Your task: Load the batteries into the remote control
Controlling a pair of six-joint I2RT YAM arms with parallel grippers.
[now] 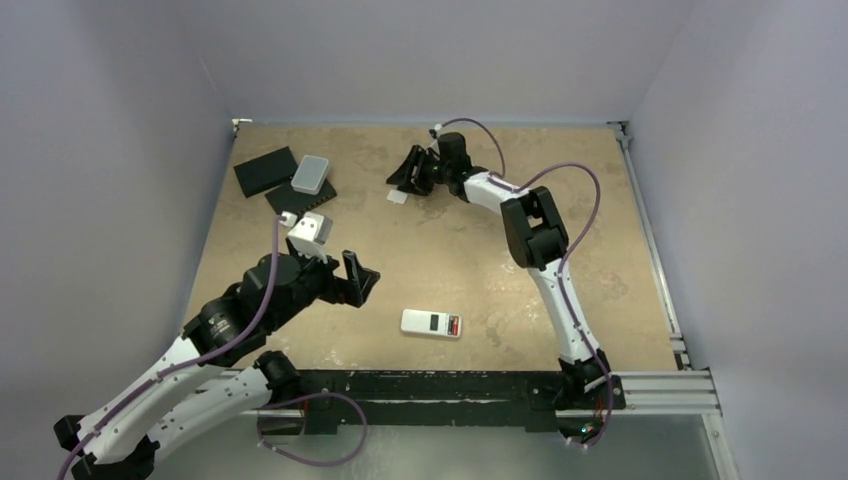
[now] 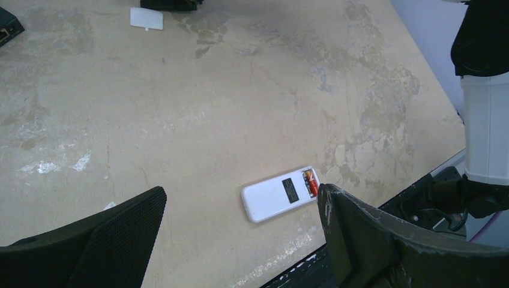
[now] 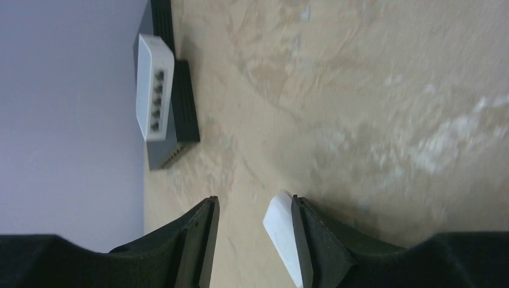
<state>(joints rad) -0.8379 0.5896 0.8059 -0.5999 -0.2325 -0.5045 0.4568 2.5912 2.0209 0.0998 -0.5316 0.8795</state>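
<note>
The bench [image 1: 600, 200] is being shown whole only from above. In each wrist view its near part is being covered by that arm's own fingers.

Two black slabs [image 1: 265, 170] and a grey box [image 3: 153, 84] resting on them are being seen well ahead of the right fingers [image 3: 195, 252], blurred.

The remote control [image 2: 279, 195] is being left flat on the bench, back up, just ahead of the widely spread left fingers [image 2: 120, 240]. Its long axis is running across their gap, and its open end is being clipped by one finger.

A small white lid [image 3: 281, 237] is being touched by one right finger only. Those fingers are being held partly spread, and the lid's lower end is being hidden.

The batteries [image 2: 310, 182] are being seen in that open end. An orange one and a red one are being made out.
</note>
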